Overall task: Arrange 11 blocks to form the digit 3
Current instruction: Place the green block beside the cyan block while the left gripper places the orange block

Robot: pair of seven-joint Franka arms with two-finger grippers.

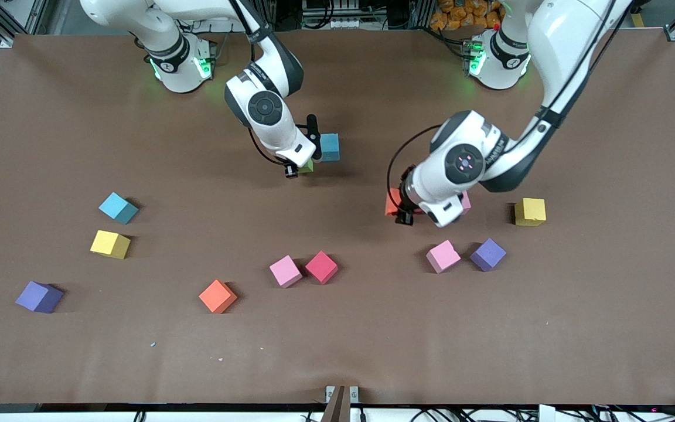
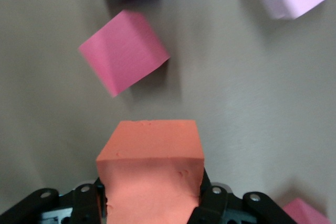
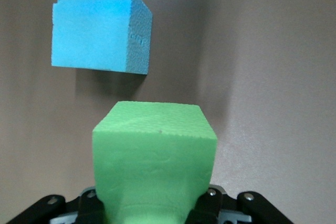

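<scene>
The left tool [image 2: 149,203] grips an orange cube [image 2: 150,169] over the tabletop [image 2: 252,103]; a magenta cube [image 2: 123,51] lies near, 3 pink cubes at the edges.

No text, label, brand or number can be read anywhere in these views. The left arm [image 1: 498,153] carries a line of dark lettering along its white casing, too small to make out. The foam blocks and the brown table [image 1: 337,351] bear no markings, save a small one on the side of a blue block.
</scene>
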